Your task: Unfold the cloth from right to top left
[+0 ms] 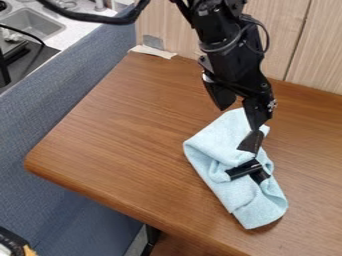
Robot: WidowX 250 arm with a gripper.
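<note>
The light blue cloth (244, 200) lies bunched and partly folded on the right half of the wooden table, its long shape slanting from upper left to lower right. Coming down from the top edge, the black gripper (250, 144) is over the cloth's upper right part. Dark parts lie against the folds near the middle of the cloth and cover some of it. Layers overlap toward the lower right corner, and a rounded edge shows on the left side.
The wooden table (113, 135) extends left of the cloth to a rounded corner. A wood-panel wall (300, 50) stands behind. A blue-grey padded surface (67, 110) borders the left, with a sink (33, 22) at upper left.
</note>
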